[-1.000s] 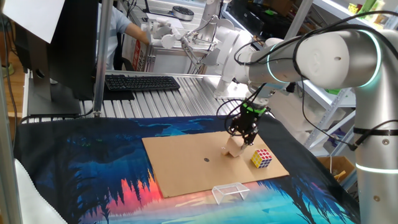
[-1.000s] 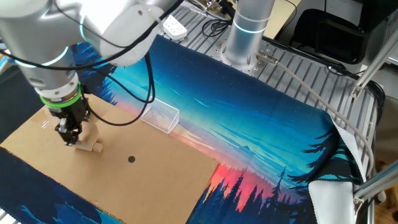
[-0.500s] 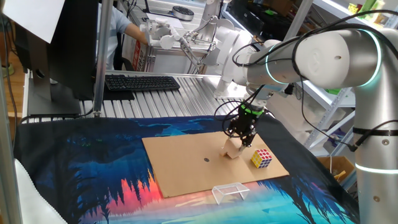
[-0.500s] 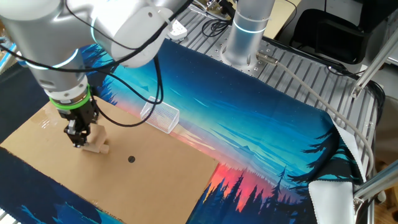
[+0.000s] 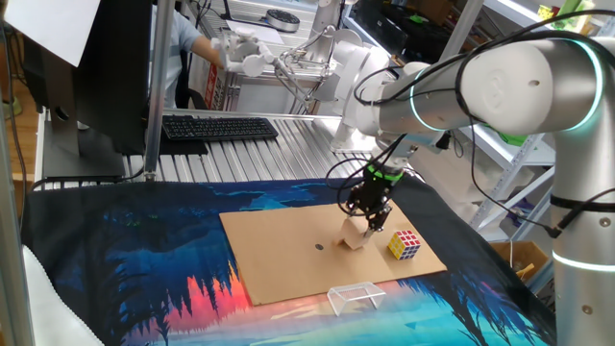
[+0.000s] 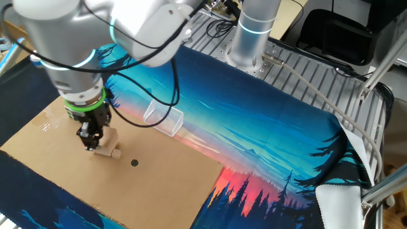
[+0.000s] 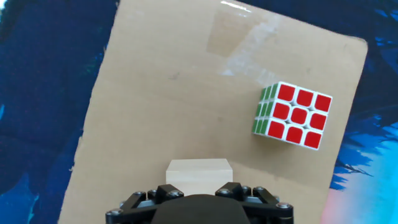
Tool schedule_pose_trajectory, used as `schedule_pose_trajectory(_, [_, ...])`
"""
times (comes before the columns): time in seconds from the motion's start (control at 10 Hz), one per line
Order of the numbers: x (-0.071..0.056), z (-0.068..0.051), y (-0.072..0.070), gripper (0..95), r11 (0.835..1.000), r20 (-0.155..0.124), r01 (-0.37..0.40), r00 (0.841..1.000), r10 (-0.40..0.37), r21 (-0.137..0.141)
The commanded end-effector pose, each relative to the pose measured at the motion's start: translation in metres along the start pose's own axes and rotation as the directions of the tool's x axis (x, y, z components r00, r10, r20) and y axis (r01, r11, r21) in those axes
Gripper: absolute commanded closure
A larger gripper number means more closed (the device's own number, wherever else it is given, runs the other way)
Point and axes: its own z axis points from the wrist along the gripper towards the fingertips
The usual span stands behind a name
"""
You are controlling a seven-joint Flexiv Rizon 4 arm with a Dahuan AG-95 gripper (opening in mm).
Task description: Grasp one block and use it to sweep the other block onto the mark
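My gripper (image 5: 371,220) is shut on the plain tan wooden cube (image 5: 357,234) and holds it down on the brown cardboard sheet (image 5: 279,259). In the other fixed view the gripper (image 6: 93,141) and cube (image 6: 102,149) stand left of the tiny tan wooden piece (image 6: 117,154), which touches the cube's side. The small dark round mark (image 6: 133,163) lies a short way right of that piece; it also shows in one fixed view (image 5: 319,247). In the hand view the cube (image 7: 199,175) sits just ahead of the gripper (image 7: 199,190); the small piece and mark are out of view there.
A multicoloured puzzle cube (image 5: 405,244) sits on the cardboard right of the gripper and shows in the hand view (image 7: 292,116). A clear plastic rectangular frame (image 5: 356,297) lies at the cardboard's edge (image 6: 163,119). A printed blue cloth (image 6: 267,127) covers the table. A keyboard (image 5: 219,127) lies behind.
My gripper has slid the tan cube across the cardboard toward the mark, pushing the tiny piece ahead of it. The puzzle cube and plastic frame have not moved.
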Motion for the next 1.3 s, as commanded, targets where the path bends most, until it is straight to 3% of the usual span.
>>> schedule_pose_trajectory(0.1, [0.003,0.001,0.001,95.0,1.000,-0.001,0.000,1.000,0.000,-0.003])
schedule_pose_trajectory(0.5, [0.009,0.004,0.001,95.0,1.000,0.000,-0.012,1.000,0.012,-0.010])
schedule_pose_trajectory(0.9, [0.010,0.011,0.002,95.0,0.989,-0.002,-0.149,0.989,0.149,-0.021])
schedule_pose_trajectory(1.3, [0.021,0.001,0.004,95.0,0.987,-0.005,-0.157,0.988,0.157,-0.018])
